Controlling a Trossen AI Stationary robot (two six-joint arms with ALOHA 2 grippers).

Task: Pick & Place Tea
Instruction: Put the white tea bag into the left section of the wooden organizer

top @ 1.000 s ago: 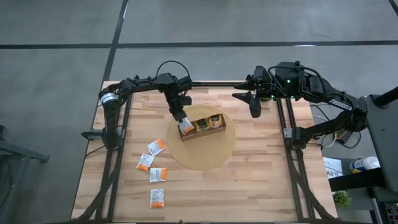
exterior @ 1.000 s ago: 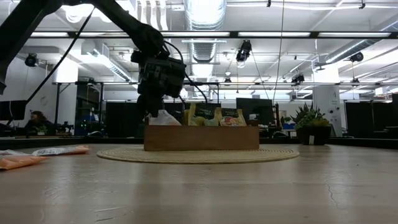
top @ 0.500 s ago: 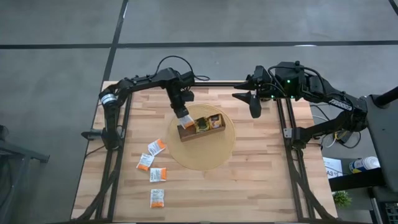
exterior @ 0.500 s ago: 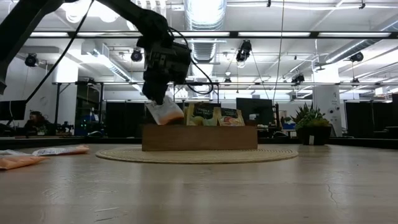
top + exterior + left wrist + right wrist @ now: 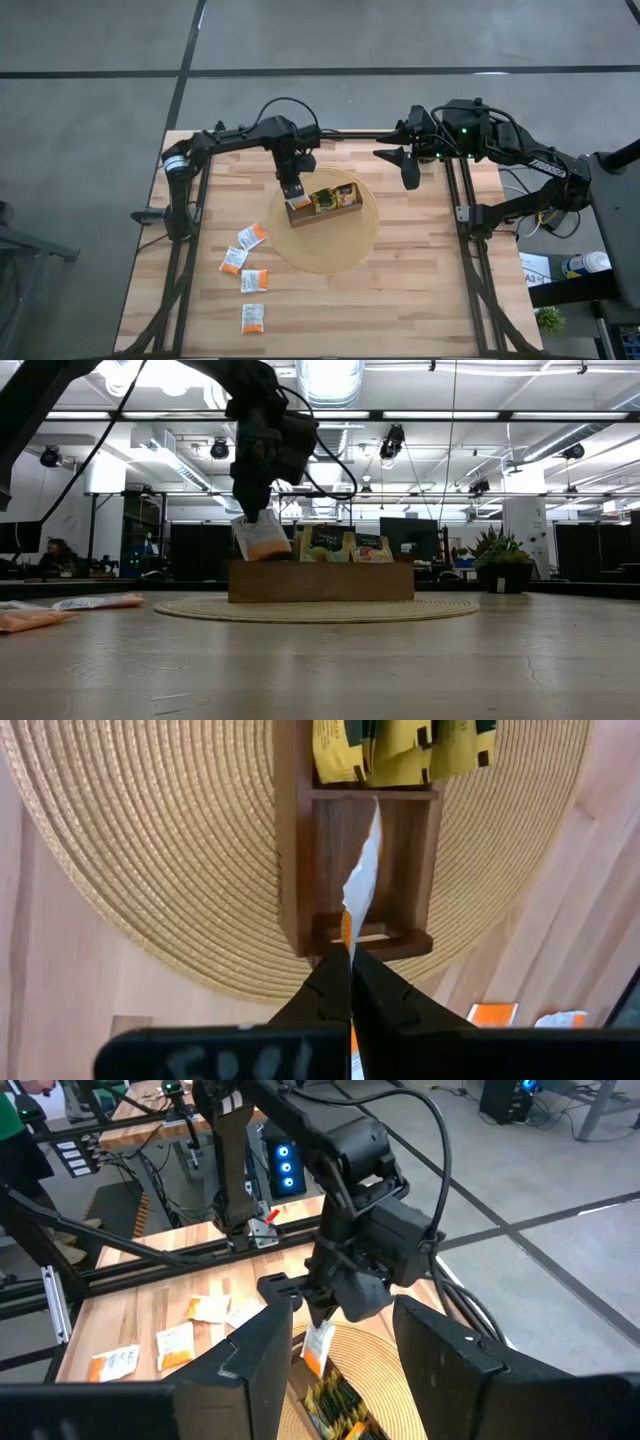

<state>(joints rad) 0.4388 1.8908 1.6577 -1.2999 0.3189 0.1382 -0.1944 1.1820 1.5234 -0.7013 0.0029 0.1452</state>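
High view showed a white and orange tea sachet (image 5: 296, 202) pinched in the left claw (image 5: 293, 194), whose fingers were closed tight on its top edge. The sachet hung over the end compartment of the wooden tray (image 5: 325, 213), the one nearest to the left arm; from the left wrist view its lower edge seemed just above or inside this empty compartment, but it was not possible to tell if it touched the wood. The middle compartment held yellow-green sachets (image 5: 400, 745). The tray stood on a round woven mat (image 5: 360, 240) on the table (image 5: 400, 300). Four more orange and white sachets (image 5: 247, 272) lay loose on the table, well apart from the tray. The right claw (image 5: 410, 172) waited with fingers partly open and empty, near the far edge of the table.
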